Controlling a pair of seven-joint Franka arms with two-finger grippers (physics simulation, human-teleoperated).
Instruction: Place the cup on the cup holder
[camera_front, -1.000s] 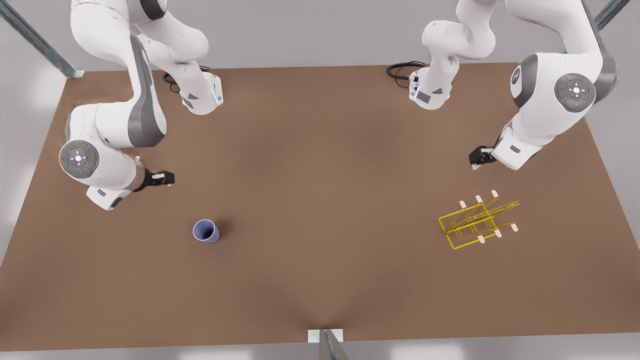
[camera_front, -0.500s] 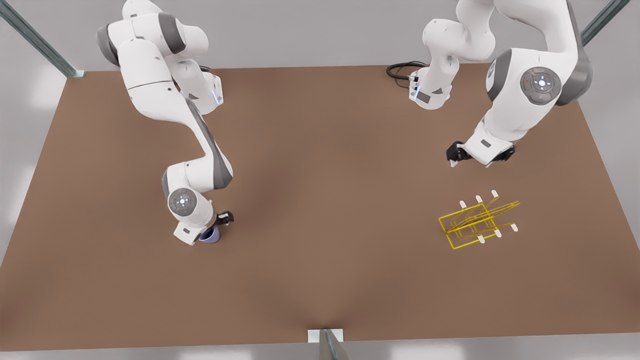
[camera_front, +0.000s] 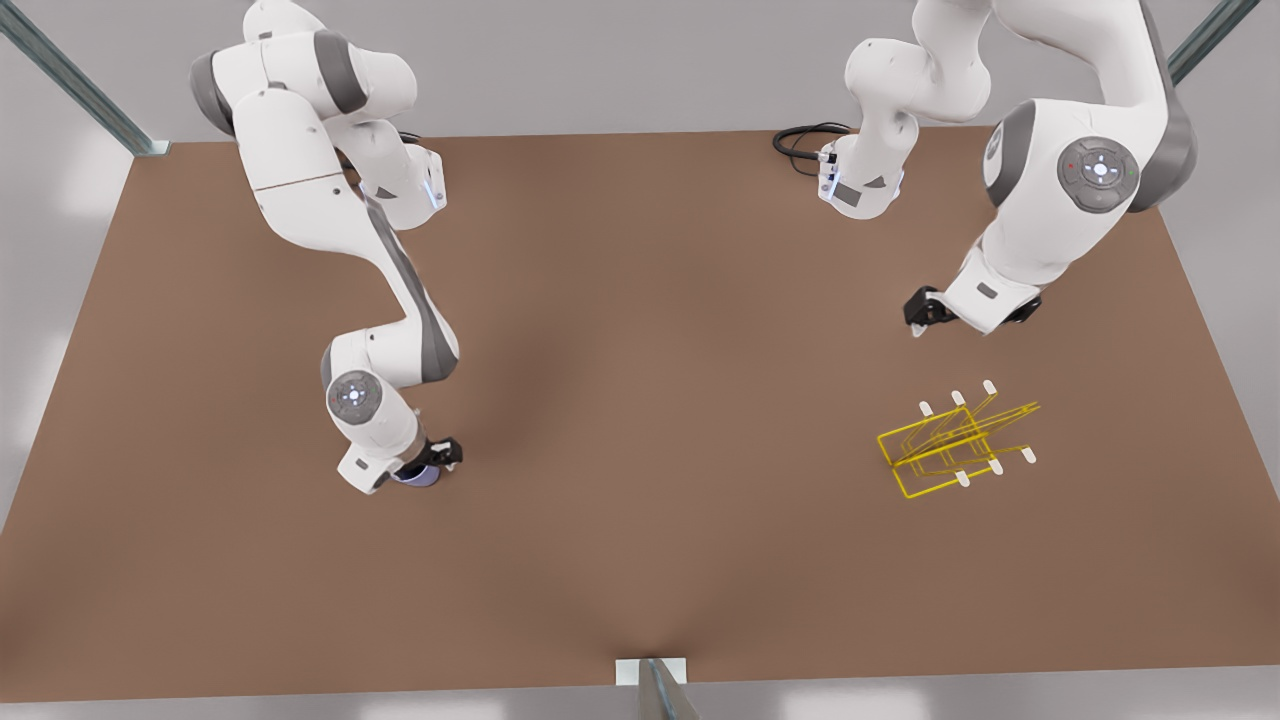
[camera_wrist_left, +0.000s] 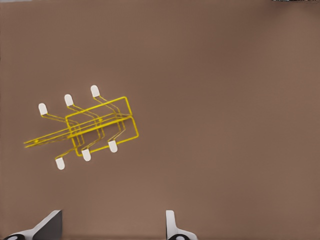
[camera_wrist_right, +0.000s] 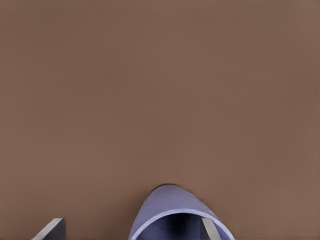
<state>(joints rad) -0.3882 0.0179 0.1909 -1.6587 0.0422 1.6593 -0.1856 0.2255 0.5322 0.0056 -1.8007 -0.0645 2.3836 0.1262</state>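
Note:
The lavender-blue cup (camera_front: 428, 478) stands on the brown table (camera_front: 640, 400) at the front view's left, mostly hidden under my right gripper (camera_front: 422, 468). In the right wrist view the cup (camera_wrist_right: 170, 205) sits at my right gripper (camera_wrist_right: 131, 230), which is open. One finger (camera_wrist_right: 210, 227) is over the cup's mouth, the other is outside its wall. The yellow wire cup holder (camera_front: 955, 445) with white-tipped pegs lies at the front view's right. My left gripper (camera_front: 922, 312) hangs open above and behind the cup holder (camera_wrist_left: 92, 127), with nothing between its fingers (camera_wrist_left: 172, 225).
Both arm bases (camera_front: 405, 195) stand at the table's far edge, with a black cable (camera_front: 800, 140) beside the one on the front view's right. A metal post (camera_front: 655, 690) rises at the middle of the near edge. Bare tabletop lies between cup and holder.
My right arm swung from the table's left side over to the cup and came down onto it. My left arm shifted a little near the cup holder.

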